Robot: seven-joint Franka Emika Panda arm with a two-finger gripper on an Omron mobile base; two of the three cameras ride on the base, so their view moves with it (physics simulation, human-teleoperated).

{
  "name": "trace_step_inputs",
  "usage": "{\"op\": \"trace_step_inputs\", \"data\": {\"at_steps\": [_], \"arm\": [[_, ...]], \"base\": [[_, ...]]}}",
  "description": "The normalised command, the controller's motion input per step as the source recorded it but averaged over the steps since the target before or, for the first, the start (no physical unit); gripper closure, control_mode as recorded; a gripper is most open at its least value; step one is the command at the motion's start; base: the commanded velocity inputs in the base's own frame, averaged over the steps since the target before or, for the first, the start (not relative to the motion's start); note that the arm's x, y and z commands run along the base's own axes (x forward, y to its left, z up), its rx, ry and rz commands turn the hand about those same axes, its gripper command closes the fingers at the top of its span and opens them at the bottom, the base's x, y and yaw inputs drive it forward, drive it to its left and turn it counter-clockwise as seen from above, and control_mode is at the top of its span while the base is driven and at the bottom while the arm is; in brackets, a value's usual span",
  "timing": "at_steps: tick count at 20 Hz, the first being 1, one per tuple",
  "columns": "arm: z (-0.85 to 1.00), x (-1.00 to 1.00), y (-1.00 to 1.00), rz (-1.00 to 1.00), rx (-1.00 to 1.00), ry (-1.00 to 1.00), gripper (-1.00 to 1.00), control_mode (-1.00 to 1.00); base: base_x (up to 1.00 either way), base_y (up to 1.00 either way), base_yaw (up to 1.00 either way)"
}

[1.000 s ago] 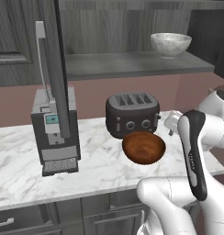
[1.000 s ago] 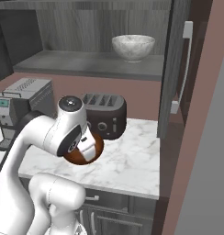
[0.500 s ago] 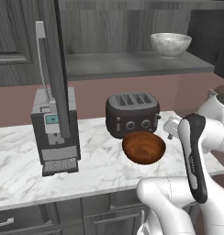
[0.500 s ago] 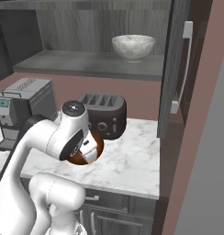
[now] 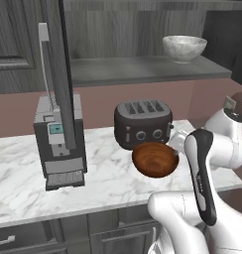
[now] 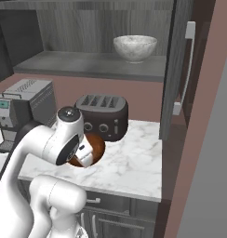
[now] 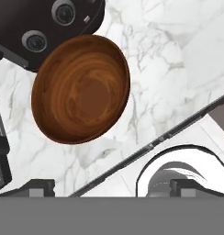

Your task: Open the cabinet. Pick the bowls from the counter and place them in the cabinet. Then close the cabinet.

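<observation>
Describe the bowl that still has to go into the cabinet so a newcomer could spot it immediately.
Start at the marble counter and find the black toaster near its right end. Directly in front of the toaster sits the brown bowl: round, glossy, reddish wood grain. The other bowl, the pale bowl, is grey-white and already up on the cabinet shelf.

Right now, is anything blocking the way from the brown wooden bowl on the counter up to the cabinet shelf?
Nothing visible does. The glossy reddish-brown wooden bowl sits in front of the black toaster; the dark grey cabinet doors are open, and the shelf beside the pale grey-white bowl is bare.
</observation>
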Motion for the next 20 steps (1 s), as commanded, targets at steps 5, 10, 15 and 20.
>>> {"op": "trace_step_inputs", "data": {"at_steps": [5, 10, 15, 20], "arm": [[-0.15, 0.06, 0.04, 0.0, 0.0, 0.0, -1.0, -1.0], [-0.16, 0.19, 0.02, 0.0, 0.0, 0.0, -1.0, -1.0], [-0.03, 0.42, 0.0, 0.0, 0.0, 0.0, -1.0, -1.0], [-0.01, 0.47, -0.02, 0.0, 0.0, 0.0, -1.0, -1.0]], "base": [[0.0, 0.0, 0.0], [0.0, 0.0, 0.0], [0.0, 0.0, 0.0], [0.0, 0.0, 0.0]]}}
